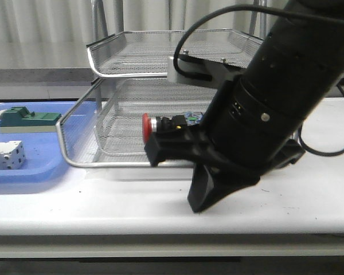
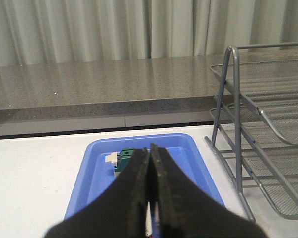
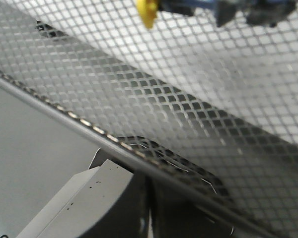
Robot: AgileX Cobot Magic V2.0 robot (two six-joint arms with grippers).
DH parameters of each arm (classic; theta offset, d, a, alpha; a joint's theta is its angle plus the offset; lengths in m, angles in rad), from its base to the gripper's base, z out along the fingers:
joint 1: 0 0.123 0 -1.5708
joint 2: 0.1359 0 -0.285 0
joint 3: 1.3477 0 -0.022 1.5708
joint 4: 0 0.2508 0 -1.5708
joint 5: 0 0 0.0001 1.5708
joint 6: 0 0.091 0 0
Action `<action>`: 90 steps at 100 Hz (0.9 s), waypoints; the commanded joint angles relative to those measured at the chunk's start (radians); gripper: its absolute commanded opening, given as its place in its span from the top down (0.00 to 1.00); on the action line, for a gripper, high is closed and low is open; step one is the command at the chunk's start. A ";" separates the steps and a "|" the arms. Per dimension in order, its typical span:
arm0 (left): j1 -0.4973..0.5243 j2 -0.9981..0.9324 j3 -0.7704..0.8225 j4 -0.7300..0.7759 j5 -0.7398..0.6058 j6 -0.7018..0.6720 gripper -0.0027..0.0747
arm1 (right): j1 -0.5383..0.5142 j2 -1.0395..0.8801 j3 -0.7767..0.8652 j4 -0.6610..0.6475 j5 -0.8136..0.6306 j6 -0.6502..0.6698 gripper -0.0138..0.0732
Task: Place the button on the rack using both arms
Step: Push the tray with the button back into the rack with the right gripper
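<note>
The button [image 1: 155,125] lies on its side in the lowest visible tier of the wire rack [image 1: 114,57], near the front rim, red head pointing left. My right arm hides its rear. My right gripper [image 1: 196,207] hangs in front of that rim, tips down at the table, and looks shut and empty. In the right wrist view the gripper [image 3: 148,223] is dark under the rim wire, and the button [image 3: 188,6] shows blue and yellow through the mesh. My left gripper [image 2: 149,151] is shut and empty above the blue tray [image 2: 188,153], out of the front view.
The flat blue tray [image 1: 23,172] on the left holds a green block [image 1: 23,118] and a white-grey block [image 1: 6,156]. The rack [image 2: 268,139] stands just right of it. The table's front edge runs close below my right gripper.
</note>
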 commanded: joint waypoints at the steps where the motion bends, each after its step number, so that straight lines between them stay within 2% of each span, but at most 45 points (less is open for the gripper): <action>1: 0.004 0.006 -0.027 -0.011 -0.080 -0.009 0.99 | -0.068 -0.009 -0.071 -0.102 -0.222 -0.012 0.91; 37: 0.004 0.006 -0.026 -0.011 -0.080 -0.009 0.99 | -0.082 0.011 -0.109 -0.164 -0.277 -0.012 0.91; 90: 0.004 0.006 -0.026 -0.011 -0.080 -0.009 0.99 | -0.160 0.039 -0.166 -0.182 -0.319 -0.012 0.91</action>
